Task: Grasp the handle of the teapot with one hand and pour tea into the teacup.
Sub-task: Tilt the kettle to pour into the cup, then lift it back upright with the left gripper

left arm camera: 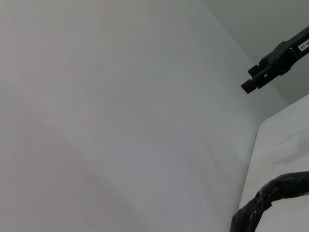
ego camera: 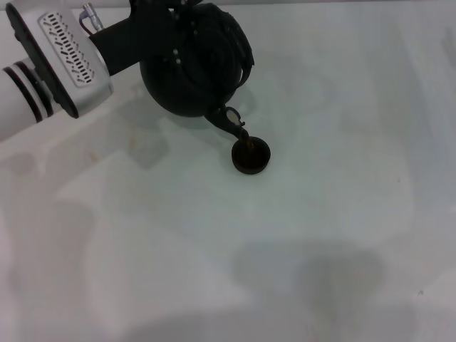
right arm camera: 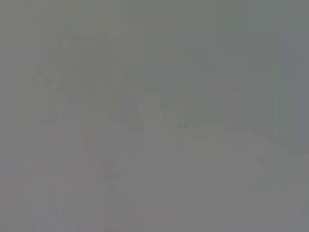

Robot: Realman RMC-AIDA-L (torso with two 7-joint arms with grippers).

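Head view, nearest to farthest from the robot, every place given relative to the small, low, round matte black handleless teacup (ego camera: 251, 157). The white, faintly mottled tabletop (ego camera: 299, 242) on the robot's side of the teacup carries only soft shadows. The teacup stands upright on it. Just beyond the teacup, toward the robot's left, the large round matte black teapot (ego camera: 187, 75) is tipped forward, its short spout (ego camera: 231, 122) slanting down so that the tip sits directly over the teacup's mouth; a thin amber thread appears to join tip and cup, so pouring is judged under way. This is the governing relation: the axis from pot body to spout points straight at the teacup, and any further tilt must keep the tip above the rim. The thick black arched, wrapped-looking handle (ego camera: 235, 35) lies on the far side of the pot. The left gripper (ego camera: 167, 28), a black housing on a white and silver forearm (ego camera: 50, 68), meets the pot there from beyond and left of the teacup; its jaws are judged clamped on the handle, contact itself being hidden by black on black. Only 1 arm works: the right gripper is absent from the head view, and its jaw state cannot be told
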